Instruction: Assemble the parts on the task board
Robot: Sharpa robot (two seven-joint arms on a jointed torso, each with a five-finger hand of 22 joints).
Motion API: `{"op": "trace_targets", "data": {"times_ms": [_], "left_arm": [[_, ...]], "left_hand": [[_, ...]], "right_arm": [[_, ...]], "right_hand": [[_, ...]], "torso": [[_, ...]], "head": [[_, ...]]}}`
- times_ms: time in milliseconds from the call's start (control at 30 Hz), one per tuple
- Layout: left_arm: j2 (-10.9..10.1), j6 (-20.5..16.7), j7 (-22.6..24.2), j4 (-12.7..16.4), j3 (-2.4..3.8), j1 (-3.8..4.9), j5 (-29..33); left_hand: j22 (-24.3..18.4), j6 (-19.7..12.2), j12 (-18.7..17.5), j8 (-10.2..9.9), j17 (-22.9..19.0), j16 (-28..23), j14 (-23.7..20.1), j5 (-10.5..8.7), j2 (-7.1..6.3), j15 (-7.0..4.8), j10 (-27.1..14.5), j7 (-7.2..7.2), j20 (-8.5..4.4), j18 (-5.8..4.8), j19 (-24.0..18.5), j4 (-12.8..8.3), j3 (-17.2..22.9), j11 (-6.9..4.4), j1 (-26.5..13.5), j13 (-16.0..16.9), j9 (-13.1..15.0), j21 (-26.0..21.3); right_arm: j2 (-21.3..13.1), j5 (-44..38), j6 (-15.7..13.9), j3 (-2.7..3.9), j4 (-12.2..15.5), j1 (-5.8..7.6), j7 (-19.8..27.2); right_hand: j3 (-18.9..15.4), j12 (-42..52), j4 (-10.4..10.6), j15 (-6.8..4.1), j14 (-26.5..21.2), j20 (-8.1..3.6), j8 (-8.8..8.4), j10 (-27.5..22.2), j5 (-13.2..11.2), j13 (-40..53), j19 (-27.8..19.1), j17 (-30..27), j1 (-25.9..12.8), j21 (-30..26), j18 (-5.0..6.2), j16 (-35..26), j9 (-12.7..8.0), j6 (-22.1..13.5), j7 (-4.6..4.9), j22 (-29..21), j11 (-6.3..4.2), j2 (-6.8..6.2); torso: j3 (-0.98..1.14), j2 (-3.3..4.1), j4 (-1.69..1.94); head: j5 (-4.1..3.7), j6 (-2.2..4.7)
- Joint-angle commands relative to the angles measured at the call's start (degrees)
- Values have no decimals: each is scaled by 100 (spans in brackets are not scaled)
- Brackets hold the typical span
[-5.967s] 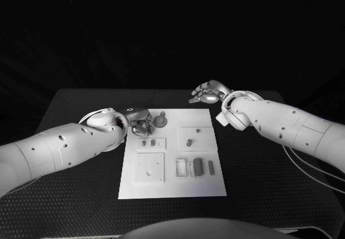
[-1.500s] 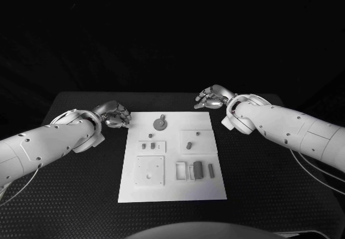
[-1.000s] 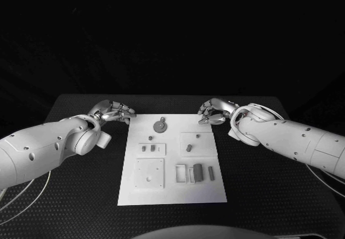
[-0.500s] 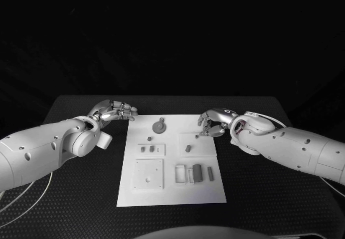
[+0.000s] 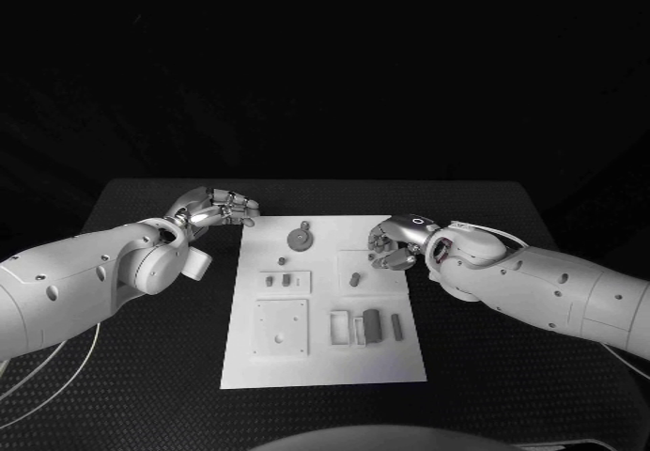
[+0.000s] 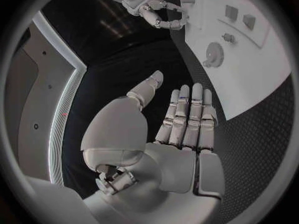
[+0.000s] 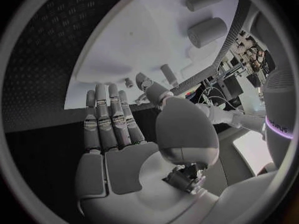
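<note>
My right hand (image 5: 394,243) has come down from the table's far edge since six seconds ago and now hovers over the task board's (image 5: 325,362) right margin, fingers extended side by side, holding nothing. My left hand (image 5: 214,209) has drawn back off the board to its far left corner, likewise flat and empty. The grey parts (image 5: 363,325) lie on the board between the arms.
</note>
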Motion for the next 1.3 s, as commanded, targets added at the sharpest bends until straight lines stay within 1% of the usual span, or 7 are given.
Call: {"op": "trace_targets", "data": {"times_ms": [33, 133, 300, 367, 733, 1067, 1300], "left_arm": [[9, 110, 74, 9, 4, 6, 64], [9, 110, 57, 9, 4, 6, 64], [1, 115, 41, 8, 3, 6, 64], [1, 117, 40, 9, 3, 6, 64], [8, 155, 2, -7, 3, 5, 64], [9, 188, -24, -21, 3, 5, 64], [10, 190, -44, -26, 3, 5, 64]], "left_hand": [[-15, 2, -24, -35, 10, -33, 53, -29, 25, 7, -3, 57, 9, -27, 45, 10, -41, 54, 33, -8, -7, 18], [-29, 2, -25, -34, 16, -42, 57, -29, 28, 7, -2, 67, 9, -27, 48, 10, -45, 65, 34, -11, -8, 17], [-80, -16, -52, -41, 39, -78, 69, -29, 31, 7, -42, 87, 9, -31, 56, 12, -69, 103, 24, -33, -14, 16], [-84, -15, -53, -40, 41, -81, 70, -29, 32, 7, -44, 87, 9, -32, 57, 13, -71, 105, 22, -35, -14, 16], [-107, -16, -56, -39, 53, -97, 76, -32, 44, 8, -48, 88, 10, -34, 61, 15, -84, 109, 7, -41, -15, 16], [-127, -20, -62, -39, 63, -112, 77, -35, 47, 9, -57, 89, 9, -35, 60, 12, -97, 113, -1, -48, -17, 15], [-140, -27, -66, -41, 70, -122, 78, -37, 52, 9, -63, 91, 10, -37, 59, 13, -107, 116, -7, -52, -19, 16]], "right_arm": [[29, -417, -26, -28, -8, -15, -167], [47, -498, -69, -54, -13, -23, -207], [74, -560, -131, -68, -24, -43, -226], [82, -560, -216, -73, -21, -51, -191], [85, -642, -382, -89, 56, -75, -152], [96, -754, -671, -96, 94, -78, -225], [107, -787, -485, -99, 90, -78, -274]], "right_hand": [[42, -34, 3, 45, -18, 3, -23, -38, -4, -43, -4, 15, 75, -44, 61, -38, -6, 16, -31, 11, 26, 6], [65, -48, -3, 53, -35, 6, -13, -40, -5, -69, -19, 26, 126, -73, 55, -60, -9, 53, -36, 20, 41, 28], [100, -32, -9, 69, -66, 10, 2, 29, -4, -103, -53, 54, 243, -132, 43, -103, -20, 122, -31, 43, 59, 55], [101, -17, -8, 63, -51, 11, 13, 69, -4, -106, -36, 70, 263, -137, 46, -102, -21, 157, -29, 55, 51, 61], [98, 221, -11, -153, 414, -22, 114, 626, -4, 14, 465, 370, 347, -34, 192, 97, -37, 528, -150, 142, -188, 118], [72, 243, -8, -176, 484, -26, 89, 707, -4, 62, 554, 469, 332, -26, 212, 115, -59, 548, -152, 146, -224, 58], [77, 245, -6, -183, 495, -30, 81, 723, -4, 77, 570, 500, 336, -30, 212, 112, -67, 554, -151, 146, -231, 43]], "torso": [[-2, 1, -1], [-5, 2, -1], [3, 3, -5], [0, 4, -7], [-2, -1, 0], [-5, -1, -1], [-6, -3, 5]], "head": [[-1, -9], [-1, -21], [4, -20], [0, -21], [-8, -29], [-12, -30], [-17, -32]]}}
